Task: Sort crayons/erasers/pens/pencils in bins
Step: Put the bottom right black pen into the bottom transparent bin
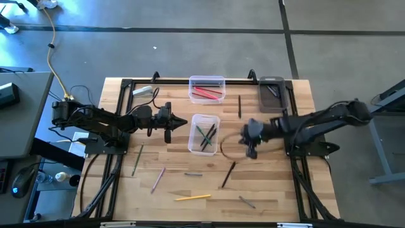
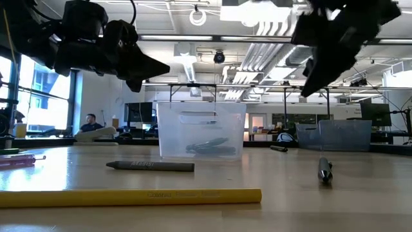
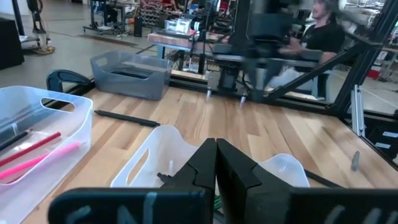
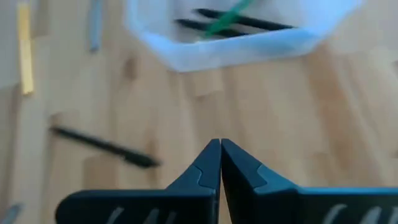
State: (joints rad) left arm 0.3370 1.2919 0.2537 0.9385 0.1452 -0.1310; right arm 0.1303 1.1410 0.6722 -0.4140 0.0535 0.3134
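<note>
Three bins stand on the wooden table. A clear bin at the far edge holds red and pink sticks, a dark grey bin stands at the far right, and a clear bin in the middle holds green and dark pencils. My left gripper hovers shut just left of the middle bin and points toward it, with nothing between its fingers. My right gripper hangs shut above the bare table right of that bin, slanting down, with nothing in it.
Loose items lie on the near half of the table: a yellow pencil, a black pen, a green pencil, a pink crayon and grey crayons. Another black pen lies between the far bins. A person sits beyond the table.
</note>
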